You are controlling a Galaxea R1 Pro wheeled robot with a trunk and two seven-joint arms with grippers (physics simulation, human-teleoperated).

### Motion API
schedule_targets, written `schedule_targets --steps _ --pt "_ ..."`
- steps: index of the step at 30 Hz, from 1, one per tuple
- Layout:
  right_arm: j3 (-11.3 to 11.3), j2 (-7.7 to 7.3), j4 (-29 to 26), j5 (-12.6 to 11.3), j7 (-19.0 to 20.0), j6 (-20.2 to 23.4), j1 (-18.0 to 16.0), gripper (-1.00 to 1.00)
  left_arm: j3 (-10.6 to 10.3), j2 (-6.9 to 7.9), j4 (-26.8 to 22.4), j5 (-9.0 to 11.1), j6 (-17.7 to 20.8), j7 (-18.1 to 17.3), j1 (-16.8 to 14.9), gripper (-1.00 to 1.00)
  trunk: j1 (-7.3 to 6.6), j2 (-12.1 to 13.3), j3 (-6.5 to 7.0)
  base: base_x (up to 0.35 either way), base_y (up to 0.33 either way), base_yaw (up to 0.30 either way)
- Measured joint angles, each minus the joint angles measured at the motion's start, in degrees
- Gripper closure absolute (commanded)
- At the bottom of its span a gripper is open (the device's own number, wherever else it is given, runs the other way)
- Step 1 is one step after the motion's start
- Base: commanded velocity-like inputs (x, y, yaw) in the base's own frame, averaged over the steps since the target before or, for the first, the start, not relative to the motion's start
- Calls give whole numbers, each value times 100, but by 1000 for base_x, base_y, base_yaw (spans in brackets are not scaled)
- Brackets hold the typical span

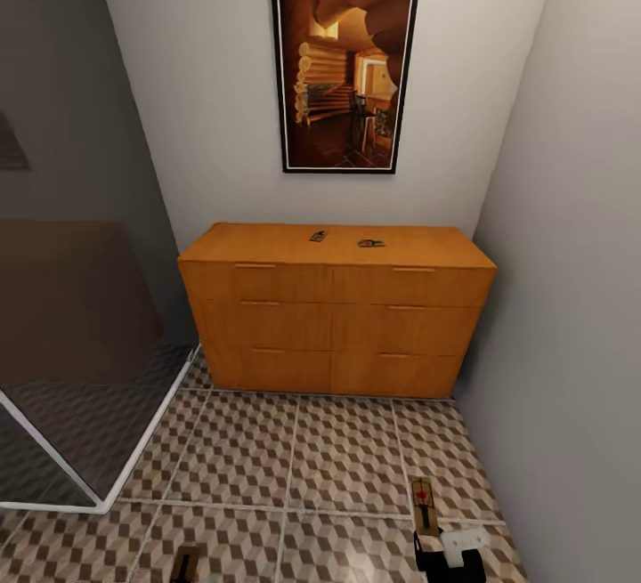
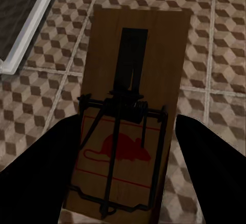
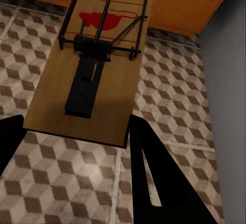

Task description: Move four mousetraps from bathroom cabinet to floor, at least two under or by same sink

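The orange-brown cabinet [image 1: 338, 325] stands against the far wall, with two mousetraps [image 1: 318, 235] [image 1: 371, 243] lying on its top. My right gripper [image 1: 436, 543] is low at the near right, shut on a third mousetrap [image 3: 97, 55] that sticks out over the cube-pattern bathroom floor [image 1: 338, 458]. My left gripper [image 2: 128, 183] is shut on a fourth mousetrap [image 2: 128, 106], whose tip appears at the bottom edge of the head view [image 1: 186, 563]. Both held traps hang above the tiles. The bathroom sink is out of view.
A glass shower enclosure with a white frame [image 1: 133, 449] takes up the left side. A grey wall [image 1: 570, 298] closes the right, close to my right arm. A framed picture [image 1: 345, 62] hangs above the cabinet. Open tiles lie between me and the cabinet.
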Motion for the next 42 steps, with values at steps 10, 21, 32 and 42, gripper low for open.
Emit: schedule_targets --steps 10,21,32,42 --pt "0 0 0 0 0 0 -3 100 -6 0 0 0 0 1 0 100 0 0 0 0 0 290" --pt "0 0 0 0 0 0 1 100 -7 0 0 0 0 1 0 100 0 0 0 0 0 290" --pt "0 0 0 0 0 0 -3 100 -4 0 0 0 0 2 0 100 0 0 0 0 0 290" --pt "0 0 0 0 0 0 -3 100 -4 0 0 0 0 2 0 100 0 0 0 0 0 290"
